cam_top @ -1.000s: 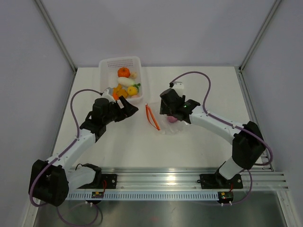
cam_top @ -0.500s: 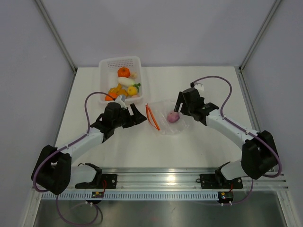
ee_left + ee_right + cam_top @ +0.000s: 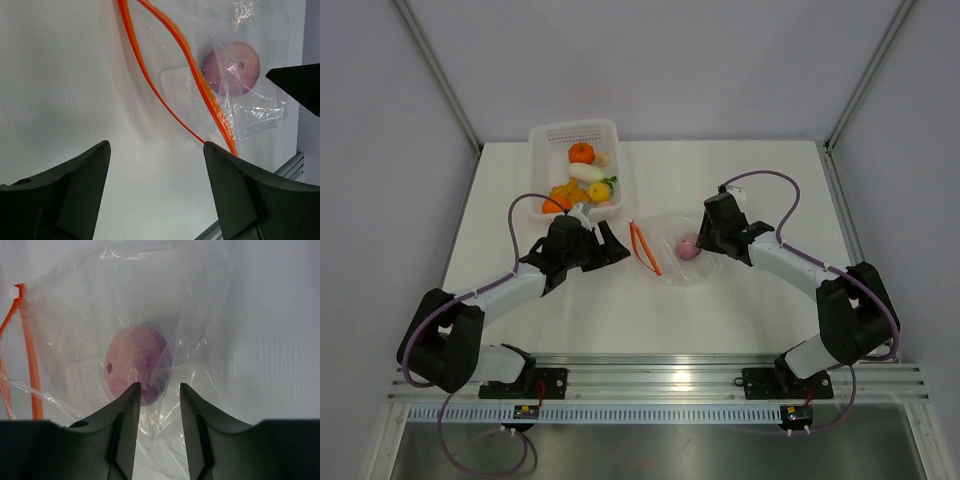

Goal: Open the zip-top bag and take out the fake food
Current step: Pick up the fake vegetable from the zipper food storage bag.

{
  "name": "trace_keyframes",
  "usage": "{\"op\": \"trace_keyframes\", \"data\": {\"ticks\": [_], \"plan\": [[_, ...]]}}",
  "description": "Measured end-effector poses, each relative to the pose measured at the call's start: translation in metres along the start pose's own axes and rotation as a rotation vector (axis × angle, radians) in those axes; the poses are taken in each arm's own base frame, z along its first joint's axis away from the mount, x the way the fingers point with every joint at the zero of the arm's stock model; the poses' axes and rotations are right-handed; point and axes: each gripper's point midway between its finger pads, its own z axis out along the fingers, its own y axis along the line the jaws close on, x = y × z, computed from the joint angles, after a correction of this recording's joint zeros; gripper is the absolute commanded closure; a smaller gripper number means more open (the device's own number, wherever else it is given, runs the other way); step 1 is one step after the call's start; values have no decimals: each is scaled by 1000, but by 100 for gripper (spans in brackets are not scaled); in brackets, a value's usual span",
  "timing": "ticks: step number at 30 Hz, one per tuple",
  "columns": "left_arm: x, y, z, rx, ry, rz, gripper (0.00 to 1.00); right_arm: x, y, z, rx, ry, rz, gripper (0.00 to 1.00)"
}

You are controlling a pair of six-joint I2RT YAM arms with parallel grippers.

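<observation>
Robotics lab test cell, white table (image 3: 740, 180) boxed in by plain grey wall panels (image 3: 650, 60) and bare aluminium frame posts (image 3: 435, 70), slotted aluminium rail (image 3: 720, 372) along the near edge, left arm (image 3: 490, 295) and right arm (image 3: 790, 265) bolted there, purple cables (image 3: 770, 176) looping loose.

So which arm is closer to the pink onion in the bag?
Right. The right tool has its tips at the edge of the onion, on the bag. The left tool is on the other side of the orange zipper, apart from the onion.
</observation>
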Motion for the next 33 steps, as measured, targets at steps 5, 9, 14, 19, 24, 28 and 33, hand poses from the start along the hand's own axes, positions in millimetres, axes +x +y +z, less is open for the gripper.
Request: {"op": "trace_keyframes", "data": {"ticks": [5, 9, 14, 19, 24, 28, 33], "plan": [[5, 7, 8, -20, 24, 1, 31, 2, 0, 2, -5, -2, 1, 64], [6, 8, 19, -29, 43, 5, 33, 2, 0, 2, -10, -5, 2, 67], [10, 5, 38, -27, 83, 14, 37, 2, 0, 3, -11, -5, 0, 68], [1, -6, 53, -6, 91, 54, 41, 3, 0, 4, -11, -3, -7, 68], [-12, -24, 61, 31, 71, 95, 48, 2, 3, 4, -26, -6, -13, 69], [-5, -26, 67, 41, 96, 93, 58, 2, 5, 4, -38, -3, -14, 69], [7, -27, 73, 73, 128, 41, 69, 3, 5, 5, -39, -1, -14, 69]]}}
